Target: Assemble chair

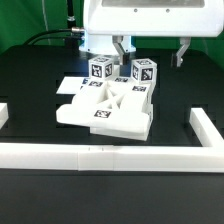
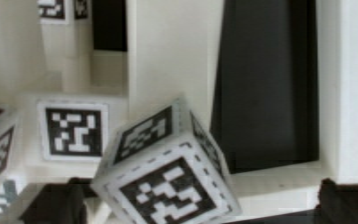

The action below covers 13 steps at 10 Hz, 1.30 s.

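The chair stands partly built mid-table: a flat white seat panel (image 1: pixel 112 108) with tags, and two upright tagged blocks on it, one (image 1: pixel 100 70) toward the exterior view's left and one (image 1: pixel 143 72) toward its right. My gripper (image 1: pixel 121 47) hangs just behind and over the right-hand block. In the wrist view a tagged block (image 2: pixel 158 168) sits tilted between my dark fingertips (image 2: pixel 60 200), close to one and well apart from the other. My gripper (image 2: pixel 202 207) is open and holds nothing. A second tagged post (image 2: pixel 73 128) stands beyond.
A long white border rail (image 1: pixel 110 155) runs along the front, with side pieces at the exterior view's left (image 1: pixel 4 114) and right (image 1: pixel 205 124). The marker board (image 1: pixel 68 86) lies flat behind the chair parts on the left. The table (image 1: pixel 40 125) is black.
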Motion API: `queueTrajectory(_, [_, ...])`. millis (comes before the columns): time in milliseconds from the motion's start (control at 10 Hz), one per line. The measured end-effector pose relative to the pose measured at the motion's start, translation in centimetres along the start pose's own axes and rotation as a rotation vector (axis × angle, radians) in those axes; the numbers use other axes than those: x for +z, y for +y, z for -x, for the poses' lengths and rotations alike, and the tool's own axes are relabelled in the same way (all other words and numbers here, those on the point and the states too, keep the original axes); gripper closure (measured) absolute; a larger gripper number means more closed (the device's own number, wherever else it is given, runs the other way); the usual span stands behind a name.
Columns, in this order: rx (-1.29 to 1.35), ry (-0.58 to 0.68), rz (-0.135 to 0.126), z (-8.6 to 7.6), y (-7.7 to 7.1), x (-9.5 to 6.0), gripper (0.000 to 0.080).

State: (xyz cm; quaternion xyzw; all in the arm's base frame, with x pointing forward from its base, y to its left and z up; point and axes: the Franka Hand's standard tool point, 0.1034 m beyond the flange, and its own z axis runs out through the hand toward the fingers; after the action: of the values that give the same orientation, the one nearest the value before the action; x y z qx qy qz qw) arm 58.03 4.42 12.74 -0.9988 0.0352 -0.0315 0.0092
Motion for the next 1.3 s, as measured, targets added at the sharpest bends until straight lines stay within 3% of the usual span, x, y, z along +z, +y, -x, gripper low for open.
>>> queueTrajectory(600, [-0.255, -0.002, 0.002, -0.03, 0.95, 0.10, 0.0150])
queueTrajectory(700, [-0.256, -0.002, 0.001, -0.03, 0.94, 0.10, 0.0263])
queueTrajectory(800, [-0.244, -0.002, 0.001, -0.03, 0.94, 0.10, 0.0263])
queueTrajectory(900, [-0.230, -0.002, 0.002, -0.03, 0.94, 0.10, 0.0446])
queueTrajectory(1000, [-0.230, -0.002, 0.001, -0.03, 0.94, 0.09, 0.0520])
queueTrajectory(1300, [0.019, -0.004, -0.002, 0.31, 0.81, 0.09, 0.0520])
